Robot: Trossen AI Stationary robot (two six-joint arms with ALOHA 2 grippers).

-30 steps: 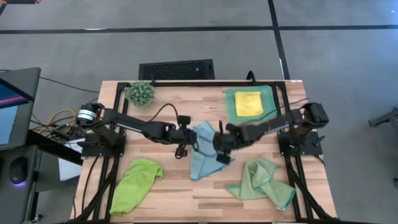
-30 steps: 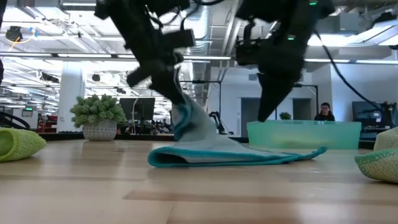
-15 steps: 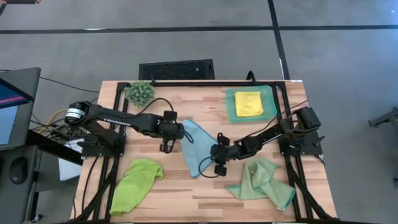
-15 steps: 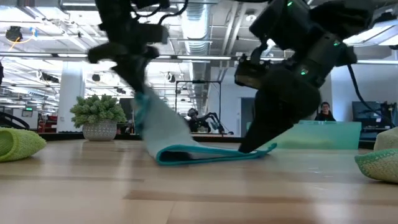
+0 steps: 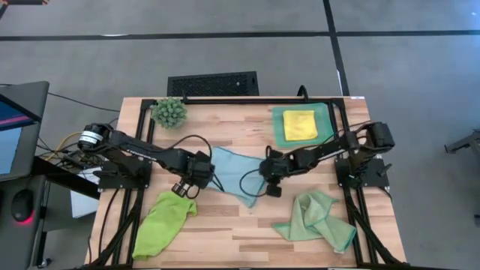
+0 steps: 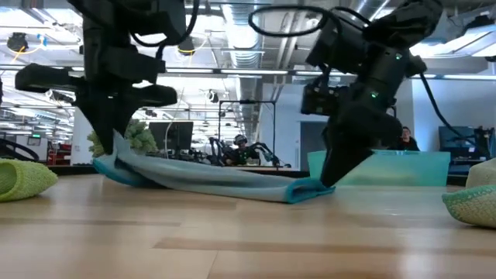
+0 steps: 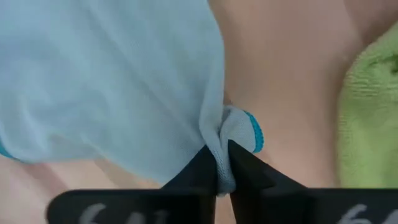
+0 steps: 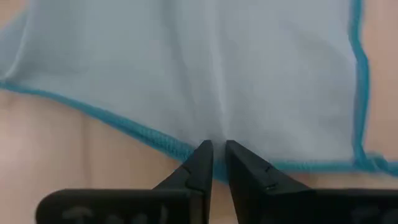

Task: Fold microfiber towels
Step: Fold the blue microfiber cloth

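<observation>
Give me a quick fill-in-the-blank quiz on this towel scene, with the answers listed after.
1. Both end effectors grip the ___ towel.
2. The yellow towel lies in the ___.
3. The left end effector pinches the towel's corner beside the ___ green towel.
4. The plant stands at the table's far ___ corner.

Missing words: light blue; tray; lime; left

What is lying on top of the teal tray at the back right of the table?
A folded yellow towel lies flat on the teal tray, inside its rim. Whatever might sit beneath the towel is covered.
</observation>
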